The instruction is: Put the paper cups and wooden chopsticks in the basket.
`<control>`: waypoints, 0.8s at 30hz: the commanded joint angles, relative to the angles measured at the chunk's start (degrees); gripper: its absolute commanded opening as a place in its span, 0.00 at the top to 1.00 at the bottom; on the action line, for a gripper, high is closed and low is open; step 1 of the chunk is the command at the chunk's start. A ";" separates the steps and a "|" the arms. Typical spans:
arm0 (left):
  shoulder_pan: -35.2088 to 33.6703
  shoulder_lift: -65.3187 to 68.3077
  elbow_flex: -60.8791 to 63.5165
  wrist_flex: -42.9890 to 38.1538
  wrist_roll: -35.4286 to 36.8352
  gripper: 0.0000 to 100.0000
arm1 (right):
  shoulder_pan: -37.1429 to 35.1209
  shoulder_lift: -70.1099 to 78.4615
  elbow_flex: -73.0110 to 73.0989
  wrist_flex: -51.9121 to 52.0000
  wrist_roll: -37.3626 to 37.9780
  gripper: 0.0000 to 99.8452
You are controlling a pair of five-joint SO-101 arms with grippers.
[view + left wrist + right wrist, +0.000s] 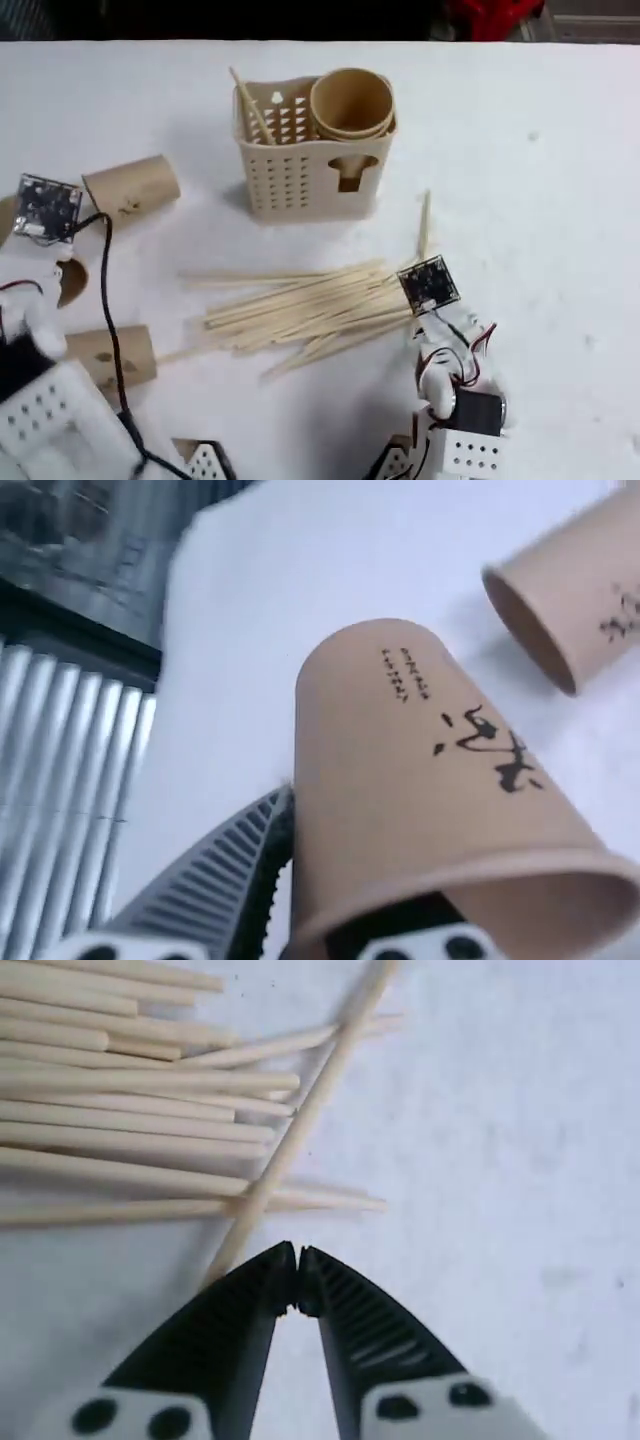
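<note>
Paper cup (420, 780), high view's left edge: light, thin-walled, crushable; grip the rim wall gently. My left gripper (305, 880) pinches that wall. My right gripper (298, 1295) is closed, empty, beside stiff wooden chopsticks (130, 1120).

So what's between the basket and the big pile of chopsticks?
Nothing is there. In the high view, the stretch between the basket and the chopstick pile is bare white table.
</note>
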 commanded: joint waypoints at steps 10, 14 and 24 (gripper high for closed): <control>25.98 7.43 -49.14 32.88 25.49 0.98 | 0.13 -0.57 0.44 0.13 0.35 0.98; 39.16 26.33 -66.11 38.15 32.44 0.98 | 0.13 -0.57 0.44 0.13 0.35 0.98; 61.05 70.55 -115.78 50.55 40.18 0.98 | 0.13 -0.57 0.44 -0.04 0.35 0.98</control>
